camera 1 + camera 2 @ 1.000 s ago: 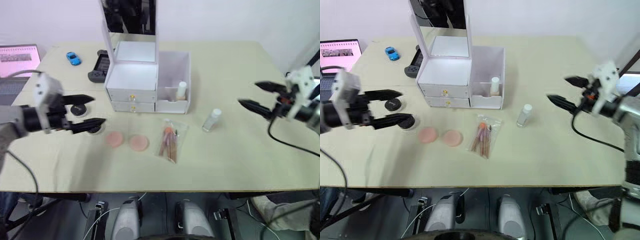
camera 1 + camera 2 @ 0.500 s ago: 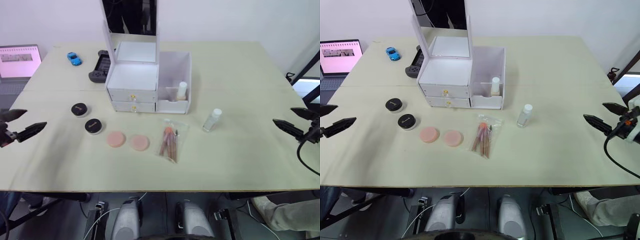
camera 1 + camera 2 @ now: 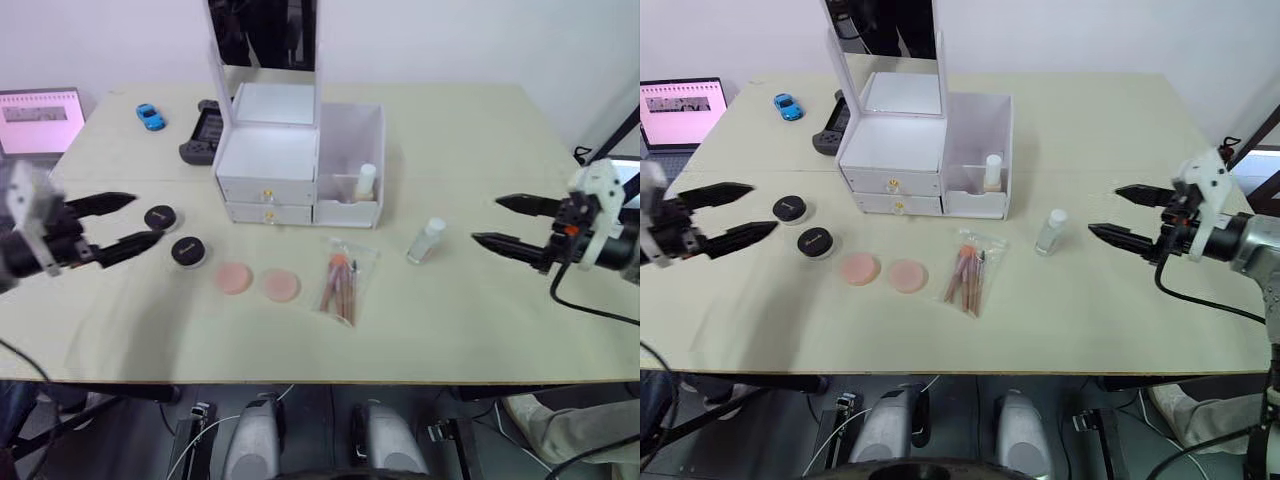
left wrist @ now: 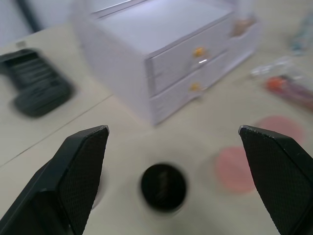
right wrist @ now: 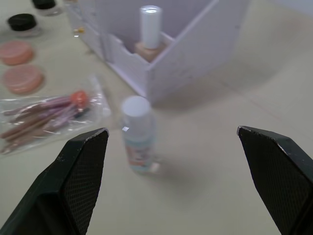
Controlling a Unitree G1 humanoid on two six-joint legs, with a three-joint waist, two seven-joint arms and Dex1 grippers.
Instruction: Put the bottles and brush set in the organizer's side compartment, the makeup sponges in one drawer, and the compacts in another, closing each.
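Bottles: one clear bottle (image 3: 1049, 231) stands upright on the table, ahead of the right gripper (image 3: 1123, 214), whose fingers are spread apart and empty; another (image 3: 991, 172) stands inside the side compartment (image 3: 978, 150). Left gripper (image 3: 732, 212), fingers also spread, points at the two compacts (image 3: 801, 225).

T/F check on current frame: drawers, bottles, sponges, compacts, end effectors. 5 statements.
1. Both gold-knobbed drawers of the organizer are shut. True.
2. Both bottles are in the side compartment. False: one bottle stands in it, the clear bottle stands on the table.
3. The left end effector holds a compact. False: it is open and empty; both compacts lie on the table.
4. The two makeup sponges lie side by side in front of the organizer. True.
5. The right end effector is open, with the clear bottle ahead of it. True.
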